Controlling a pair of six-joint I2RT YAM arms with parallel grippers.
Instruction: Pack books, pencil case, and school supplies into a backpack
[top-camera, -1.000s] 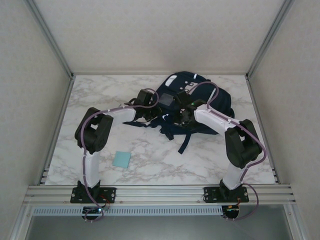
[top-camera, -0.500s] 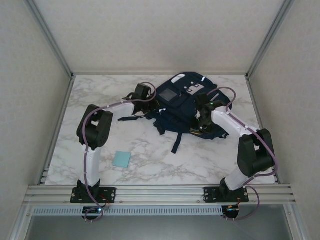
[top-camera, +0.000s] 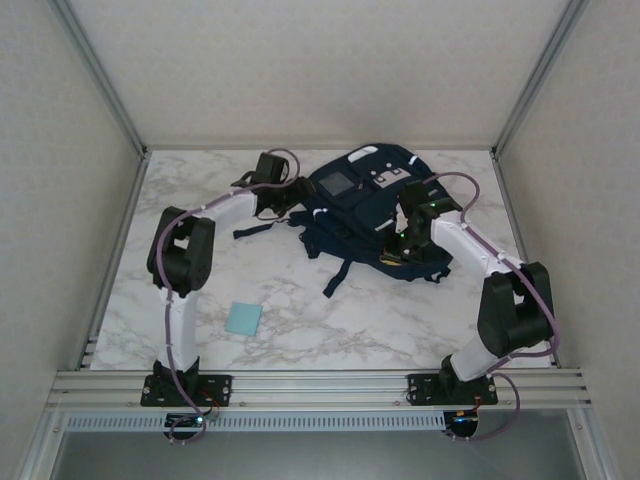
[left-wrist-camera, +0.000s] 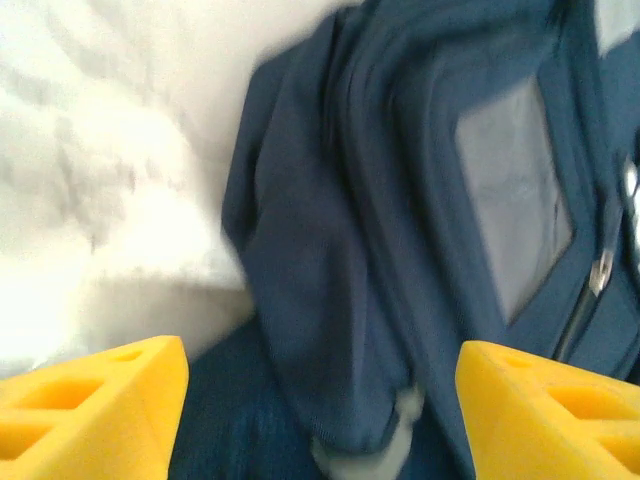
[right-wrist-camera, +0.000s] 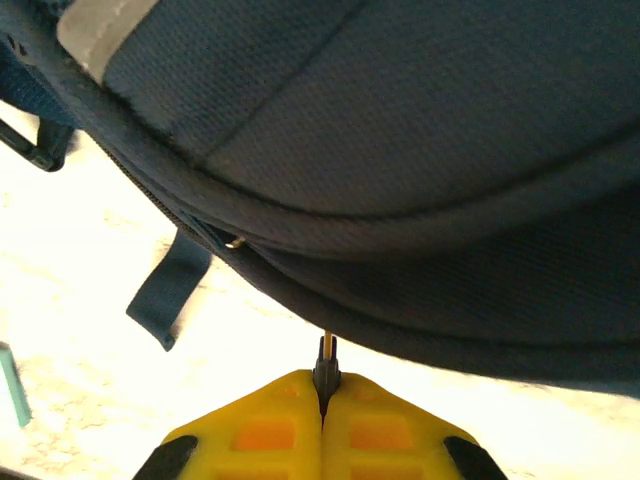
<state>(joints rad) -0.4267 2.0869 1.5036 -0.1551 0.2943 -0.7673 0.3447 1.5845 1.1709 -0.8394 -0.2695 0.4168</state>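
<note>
Backpack (top-camera: 365, 200): flat, between the two grippers.
Left gripper (left-wrist-camera: 320, 400): released, fingers wide, fabric just ahead.
Right gripper (right-wrist-camera: 322, 388): clenched on a dark tab (right-wrist-camera: 326, 365) at the backpack's edge.
Pad (top-camera: 243, 318): well nearward of left gripper.

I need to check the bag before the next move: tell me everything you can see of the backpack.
The backpack is navy-blue woven fabric with a grey patch and white stripes. It lies slumped on the marble table, far of centre, a dark strap trailing nearward. The right gripper is shut on a thin dark tab at its seam, probably a zip pull; the left gripper stands open at its left side.
</note>
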